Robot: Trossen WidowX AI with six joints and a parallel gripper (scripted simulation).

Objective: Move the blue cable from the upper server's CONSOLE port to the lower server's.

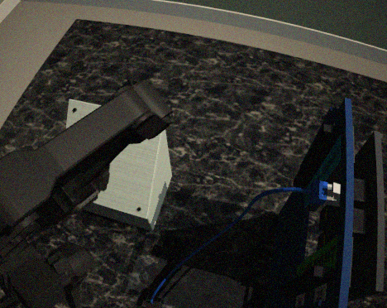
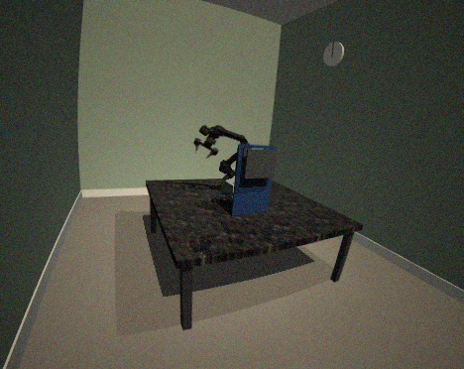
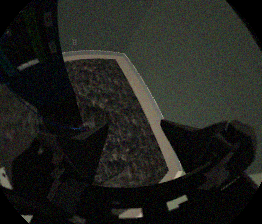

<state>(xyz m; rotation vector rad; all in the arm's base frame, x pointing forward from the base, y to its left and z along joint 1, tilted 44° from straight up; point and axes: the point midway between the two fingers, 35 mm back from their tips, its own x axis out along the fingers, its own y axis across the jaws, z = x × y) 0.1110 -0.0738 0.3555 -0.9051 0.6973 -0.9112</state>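
So there's a round clock point(image 2: 334, 54) up on the dark green wall point(image 2: 383, 124), and the wall next to it is a paler green point(image 2: 179, 89). Dark marbled table point(image 1: 236, 103) point(image 2: 264, 228) point(image 3: 117, 105) on four legs, beige floor point(image 1: 26, 62) point(image 2: 264, 322), pale skirting point(image 1: 257, 26) point(image 2: 120, 191) along the walls.

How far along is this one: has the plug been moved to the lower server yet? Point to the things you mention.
Nothing looks clearly done: the blue plug point(image 1: 322, 190) sits at a port in the rack point(image 1: 349, 186) point(image 2: 251, 200) point(image 3: 57, 95), but which server's I cannot tell. Nothing is in hand; the gripper point(image 2: 202, 153) point(image 3: 135, 124) is open, away from the plug. If that is the upper port, the squeeze, pull, insertion and release all remain.
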